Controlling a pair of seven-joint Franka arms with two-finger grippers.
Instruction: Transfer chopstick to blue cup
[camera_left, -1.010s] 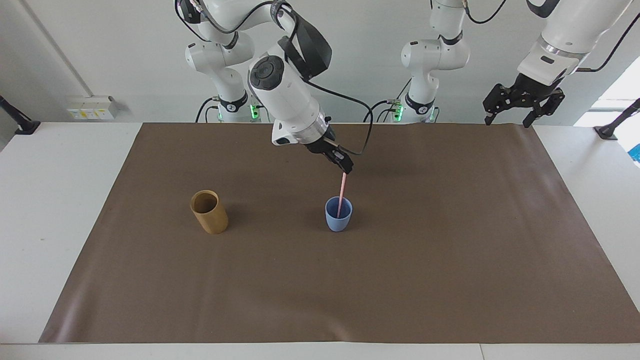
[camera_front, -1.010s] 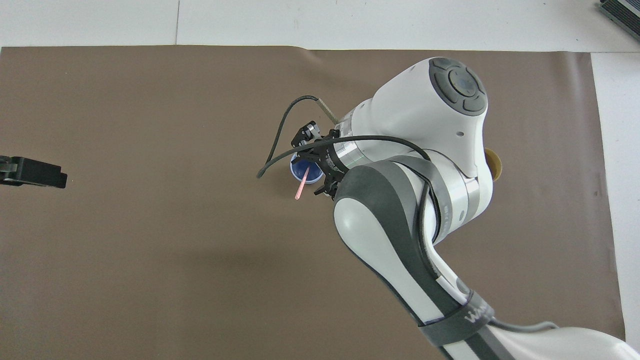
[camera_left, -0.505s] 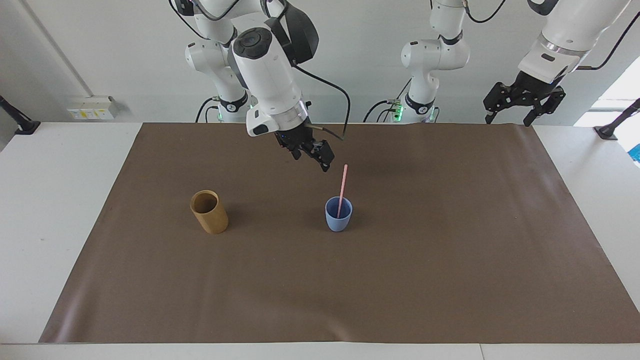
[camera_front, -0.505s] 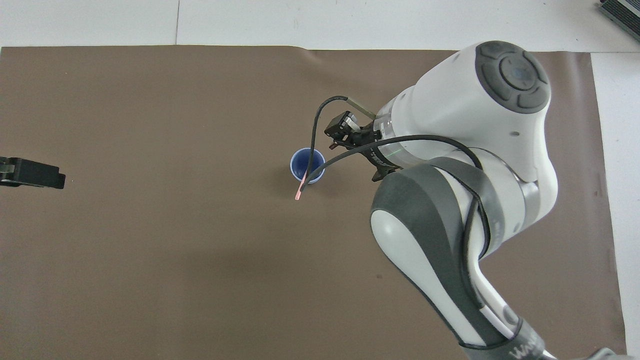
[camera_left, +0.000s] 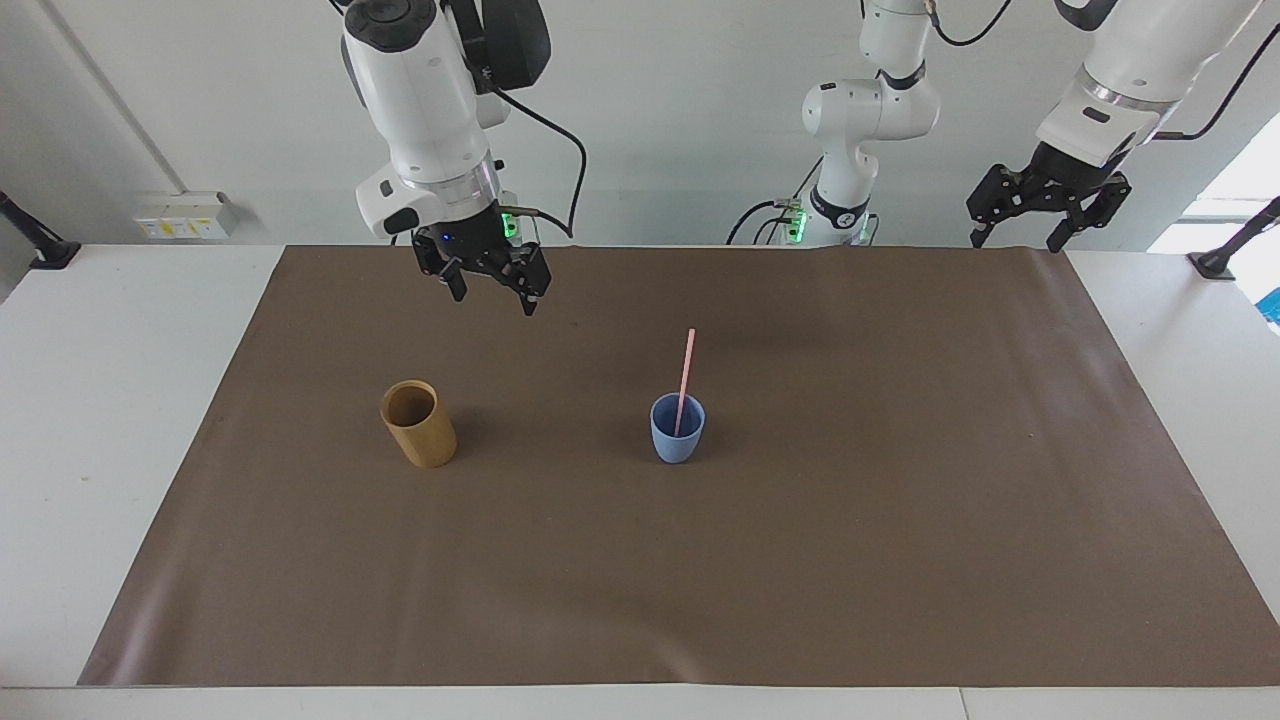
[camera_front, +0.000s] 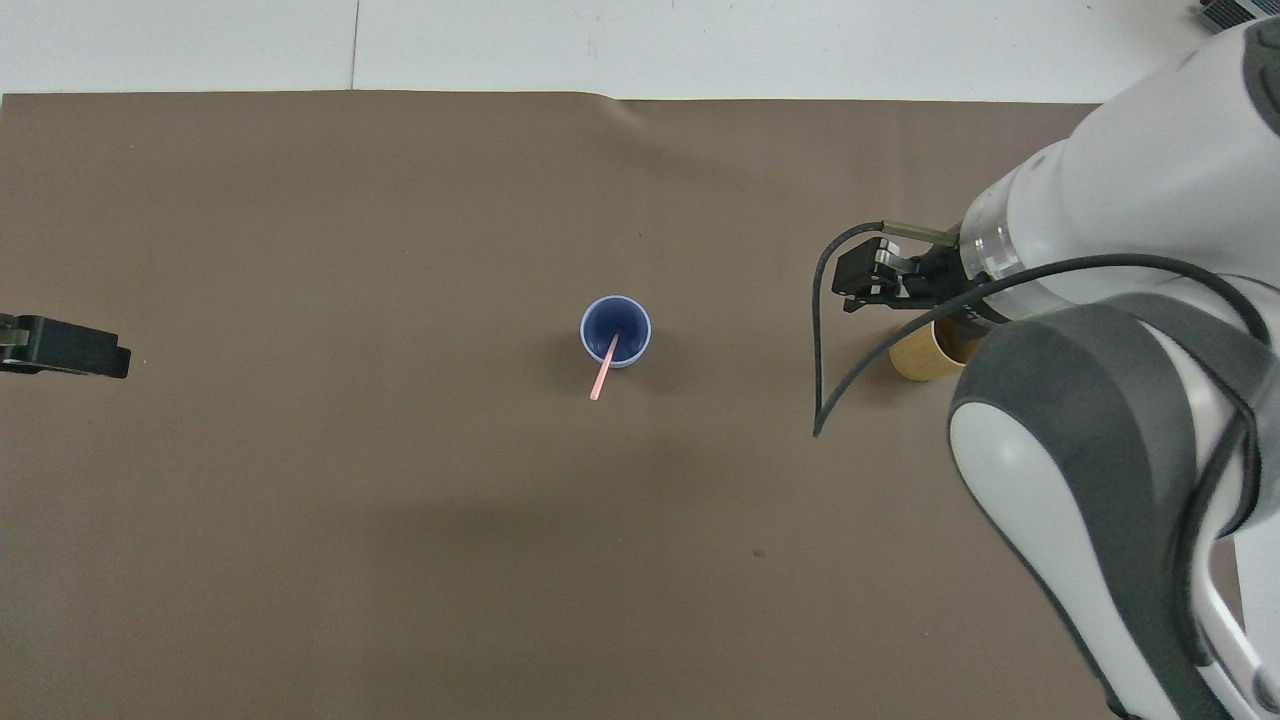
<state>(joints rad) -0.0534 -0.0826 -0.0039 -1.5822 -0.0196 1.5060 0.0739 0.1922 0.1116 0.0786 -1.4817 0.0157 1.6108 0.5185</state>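
The pale-pink chopstick (camera_left: 684, 378) stands in the blue cup (camera_left: 677, 442) at the middle of the mat, leaning toward the robots, with its upper half above the rim. From overhead the chopstick (camera_front: 603, 366) crosses the blue cup's rim (camera_front: 590, 318). My right gripper (camera_left: 491, 293) hangs open and empty, up over the mat toward the right arm's end, well apart from the blue cup. The left gripper (camera_left: 1015, 240) waits open and empty, raised over the middle of the mat's edge at the left arm's end.
A taller tan-brown cup (camera_left: 418, 428) stands on the brown mat (camera_left: 800, 560) toward the right arm's end, level with the blue cup. In the overhead view my right arm partly covers the tan cup (camera_front: 918, 357).
My right gripper opened and let go of the chopstick's top, then rose and swung away toward the tan cup's end. The chopstick stayed in the blue cup. The left arm held still.
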